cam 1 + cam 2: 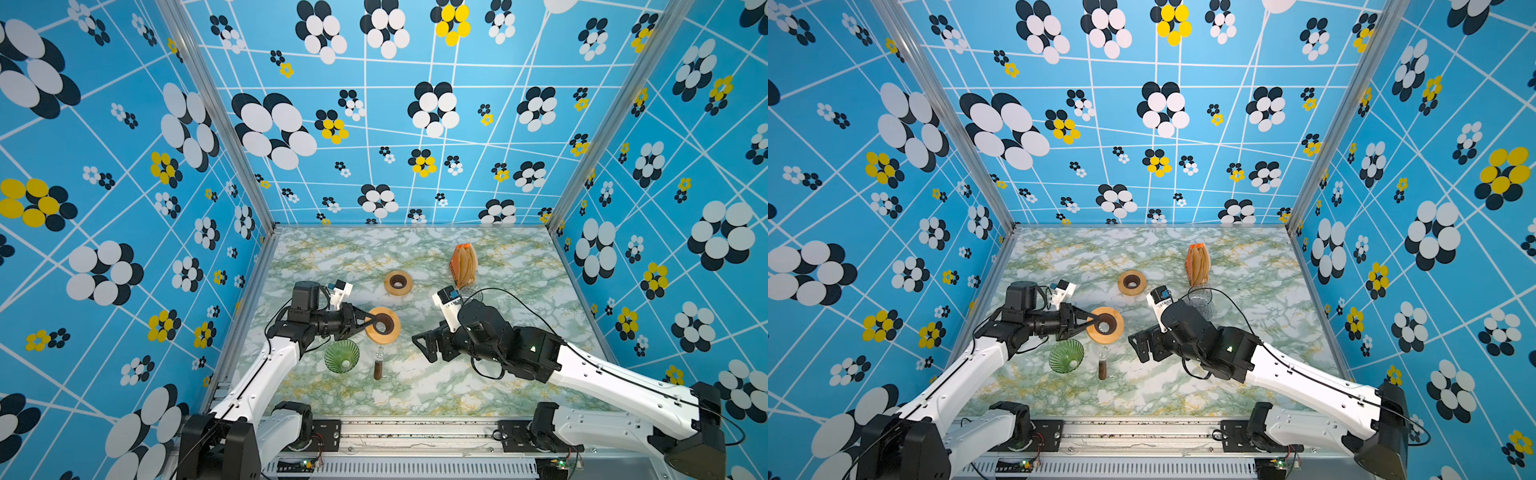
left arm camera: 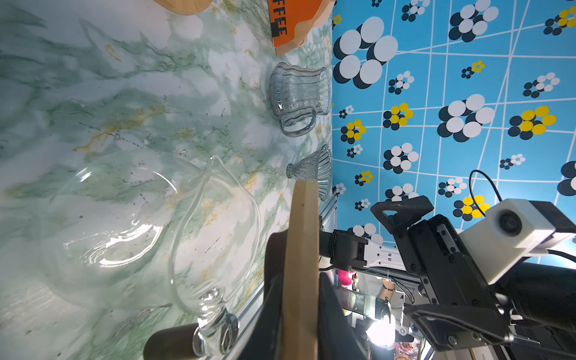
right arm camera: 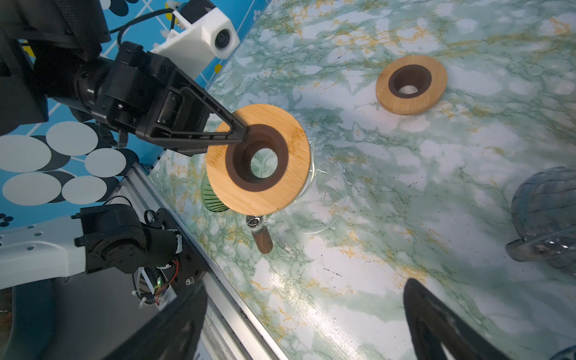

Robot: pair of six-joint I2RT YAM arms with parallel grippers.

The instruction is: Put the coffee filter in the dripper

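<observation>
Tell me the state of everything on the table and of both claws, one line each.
Left claw: shut on the wooden ring, held over the clear carafe.
Right claw: open, empty.
Second wooden ring: flat on the table.
Green dripper: on the table, no filter inside.
Filter pack: standing upright at the back.
Grey pitcher: upright, empty.

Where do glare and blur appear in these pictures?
Left wrist view: white glare streaks on the clear glass carafe. Right wrist view: the open right claw sits close to the lens, its fingers dark and soft-edged. Both top views: evenly lit, sharp.
</observation>
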